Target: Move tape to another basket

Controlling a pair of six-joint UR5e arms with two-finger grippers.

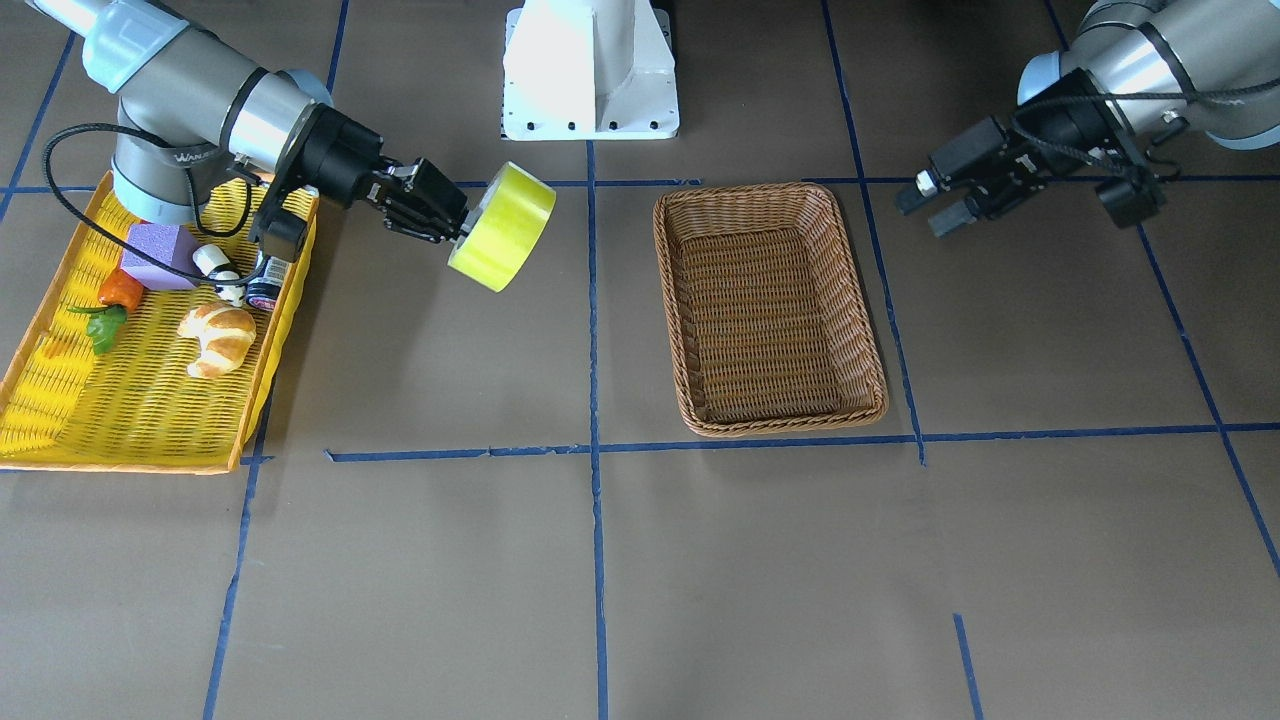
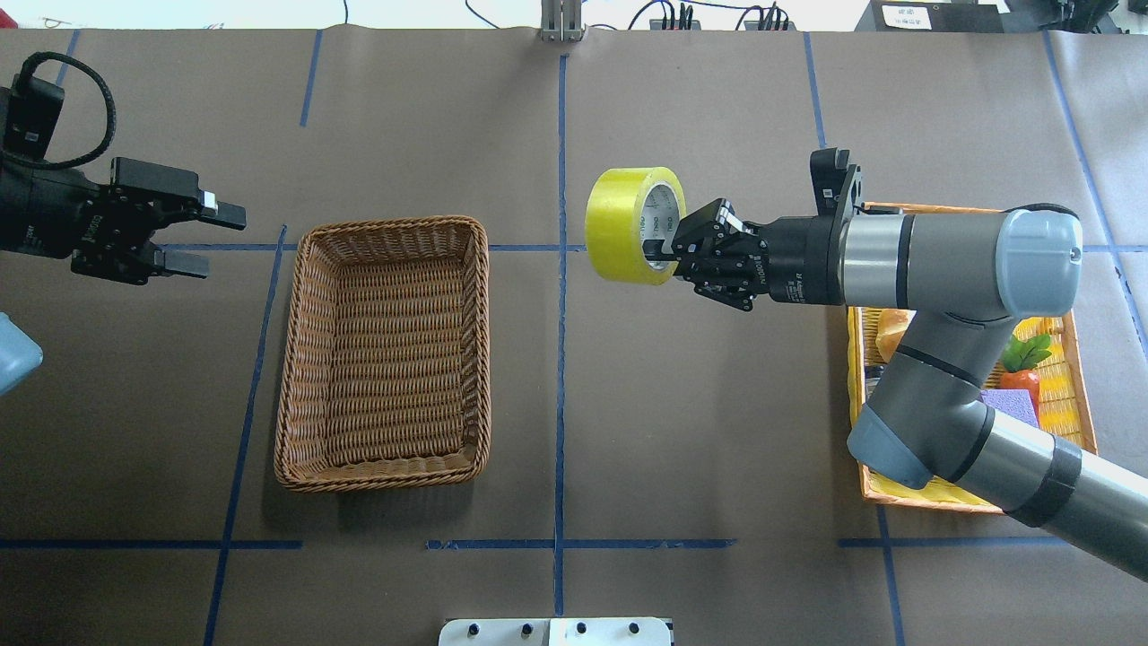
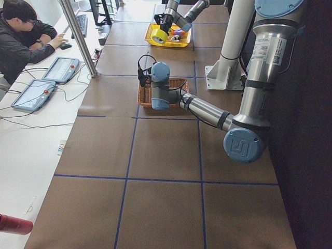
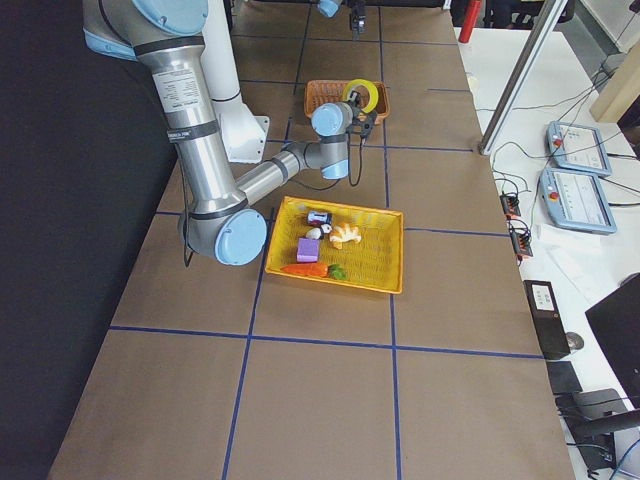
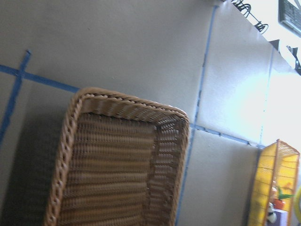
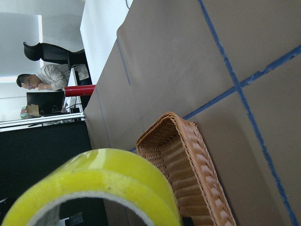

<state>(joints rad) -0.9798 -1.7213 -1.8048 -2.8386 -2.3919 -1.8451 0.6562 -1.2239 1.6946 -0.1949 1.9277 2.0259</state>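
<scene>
Right jaws clamp the tape (image 2: 619, 224), seemingly through its core, midair; left jaws gape empty near the wicker basket (image 2: 386, 359).

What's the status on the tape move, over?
Right gripper shut on tape, held aloft short of wicker basket. Left gripper open, hovering beside the basket's far side. Basket empty; nothing between it and the tape.

A robotics lab is shown. A table (image 1: 400, 560) covered in brown paper is gridded with blue tape lines (image 1: 595, 560), and a white robot pedestal (image 1: 590, 70) is mounted at the top centre. In the upper left of the left side view, an operator (image 3: 21, 39) is seated at a white bench (image 3: 21, 155) on which teach pendants (image 3: 59, 70) are laid.
</scene>
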